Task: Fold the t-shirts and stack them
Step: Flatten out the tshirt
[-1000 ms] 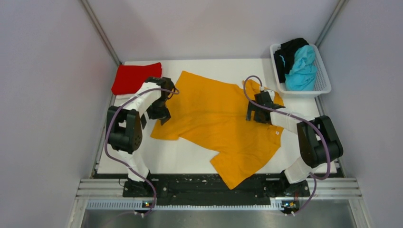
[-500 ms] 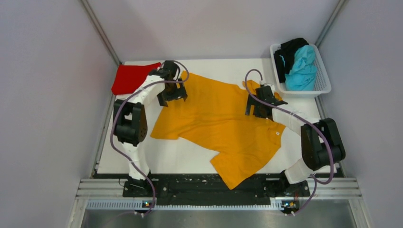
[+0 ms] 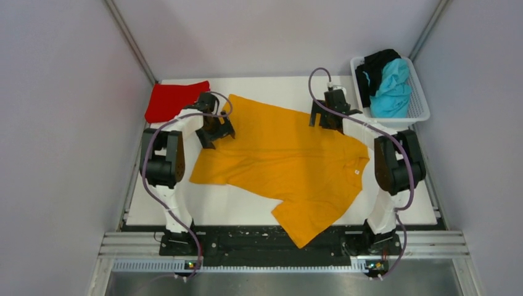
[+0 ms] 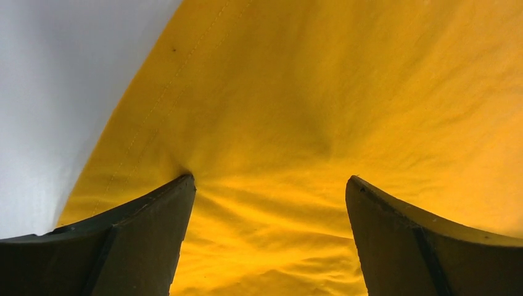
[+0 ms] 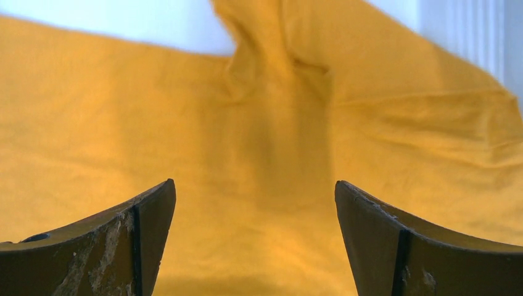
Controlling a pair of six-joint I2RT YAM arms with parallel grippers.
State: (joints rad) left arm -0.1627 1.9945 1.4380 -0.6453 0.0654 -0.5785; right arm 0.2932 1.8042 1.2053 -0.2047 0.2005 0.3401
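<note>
While the orange-yellow t-shirt [image 3: 290, 160] lies spread across the surface [image 3: 234, 206], my left hand [image 4: 270, 182] and right hand [image 5: 254, 185], both released, sit at its left and far edges.

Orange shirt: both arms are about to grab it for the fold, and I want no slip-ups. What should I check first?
1. Left gripper open: ok, jaws wide over the orange shirt near its edge.
2. Right gripper open: ok, over rumpled cloth.
3. Shirt flat and square: not ok; it lies askew and one end hangs past the near edge of the table.
4. Fingers touching cloth: left ok, creases run from one fingertip; right cannot tell.
5. Red shirt folded, out of the way: ok.
6. Turquoise shirt and black shirt in the basket: ok.
</note>
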